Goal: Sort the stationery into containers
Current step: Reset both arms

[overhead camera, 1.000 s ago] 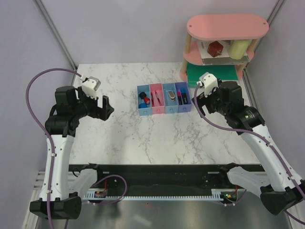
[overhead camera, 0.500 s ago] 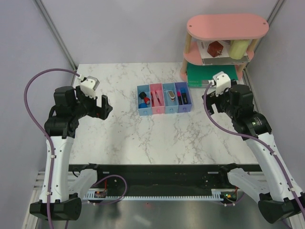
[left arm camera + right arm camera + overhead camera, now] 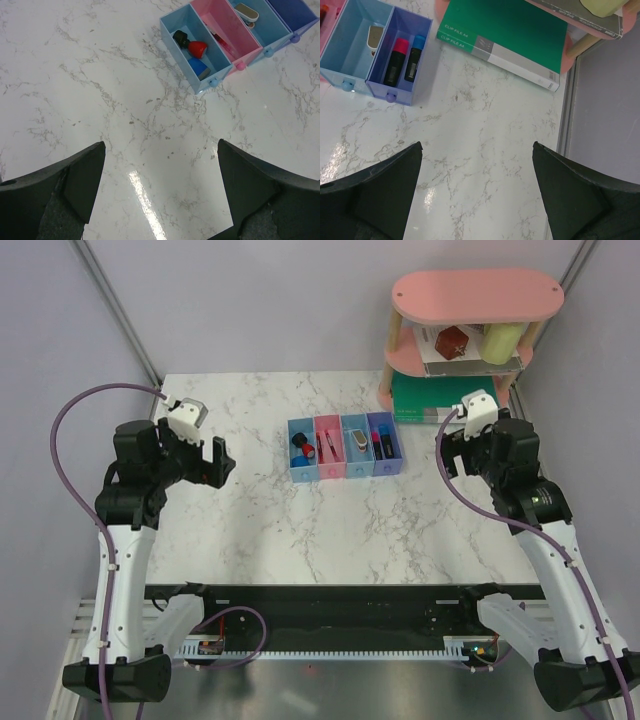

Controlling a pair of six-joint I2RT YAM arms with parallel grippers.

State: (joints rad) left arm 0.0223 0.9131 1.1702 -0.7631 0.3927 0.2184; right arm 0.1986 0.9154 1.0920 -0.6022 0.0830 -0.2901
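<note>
- Left gripper [image 3: 160, 200]: fingers spread wide, nothing between them, only bare marble table [image 3: 250, 530] below. It hangs left of the bins, well apart.
- Right gripper [image 3: 477, 195]: also wide open and empty, over the table to the right of the bins, near the green file box [image 3: 505, 30].
- No loose stationery shows on the table in any view, so the sorting looks done. Judged step: pull both arms clear.
- Doing it well: lift before swinging, keep the jaws off the bin walls, and keep the right elbow away from the pink shelf [image 3: 477, 295].
- Containers [image 3: 345, 472]: four joined bins in a row at mid-table, upright.
- Blue bin: red-black stub [image 3: 190, 44] and blue eraser [image 3: 199, 67], lying just beside each other.
- Pink bin: thin red pens [image 3: 327, 447], small in view.
- Light blue bin: silver-brown clip [image 3: 374, 35].
- Purple bin: two black markers side by side, one with a pink cap [image 3: 396, 61], one with a blue cap [image 3: 414, 58].
</note>
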